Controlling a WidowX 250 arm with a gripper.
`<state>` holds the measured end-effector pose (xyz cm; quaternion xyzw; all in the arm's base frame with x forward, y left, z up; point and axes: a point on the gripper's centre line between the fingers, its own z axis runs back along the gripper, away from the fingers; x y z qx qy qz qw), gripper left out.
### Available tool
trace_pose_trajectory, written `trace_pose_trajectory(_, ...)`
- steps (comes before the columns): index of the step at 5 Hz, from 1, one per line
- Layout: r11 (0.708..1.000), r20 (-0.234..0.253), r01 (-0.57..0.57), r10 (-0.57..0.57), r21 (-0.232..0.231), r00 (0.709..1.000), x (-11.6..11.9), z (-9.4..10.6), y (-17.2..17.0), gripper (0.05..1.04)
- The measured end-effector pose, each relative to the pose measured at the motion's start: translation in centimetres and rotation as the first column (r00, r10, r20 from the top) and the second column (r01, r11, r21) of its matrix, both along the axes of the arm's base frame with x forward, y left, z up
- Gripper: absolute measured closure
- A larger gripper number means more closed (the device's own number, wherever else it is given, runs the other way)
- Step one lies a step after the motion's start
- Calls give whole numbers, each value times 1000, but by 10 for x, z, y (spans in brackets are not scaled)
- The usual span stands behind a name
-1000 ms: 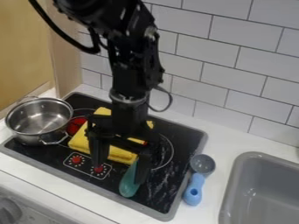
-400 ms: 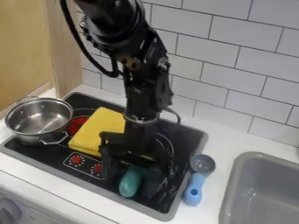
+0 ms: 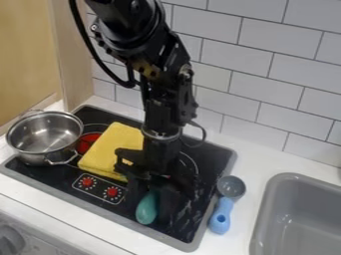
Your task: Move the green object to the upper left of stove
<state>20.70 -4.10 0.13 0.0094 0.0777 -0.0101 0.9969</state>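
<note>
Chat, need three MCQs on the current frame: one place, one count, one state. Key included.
1. Where is the green object?
A) In the sink
B) Over the stove, at the gripper
C) On the wall tiles

2. How many red knobs are on the stove's panel?
A) Two
B) Three
C) Four

3. How does the pot sit?
A) Lidded
B) Upside down
C) Upright, no lid

Key:
1 B: it shows against the black surface, beside the gripper.
2 A: one pair inside the white outline.
3 C: its bare inside faces up.
</note>
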Motion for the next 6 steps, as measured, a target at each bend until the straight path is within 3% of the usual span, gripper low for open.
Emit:
trace_pose_trajectory(1, 1000, -9, 25, -25, -10, 1000, -5, 7, 0, 659)
trace_pose_trajectory(2, 1000, 5, -6, 6, 16, 1000, -6, 22, 3, 659)
trace_pose_trajectory(3, 983, 11, -136, 136, 127, 991, 3, 39, 6, 659)
trace_pose_trajectory(4, 976, 2, -201, 202, 84, 979, 25, 56, 9, 659)
trace_pose_trajectory(5, 975, -33, -191, 195, 112, 980, 41, 55, 37, 659)
trace_pose_trajectory(6, 972, 6, -203, 204, 119, 979, 67, 58, 63, 659)
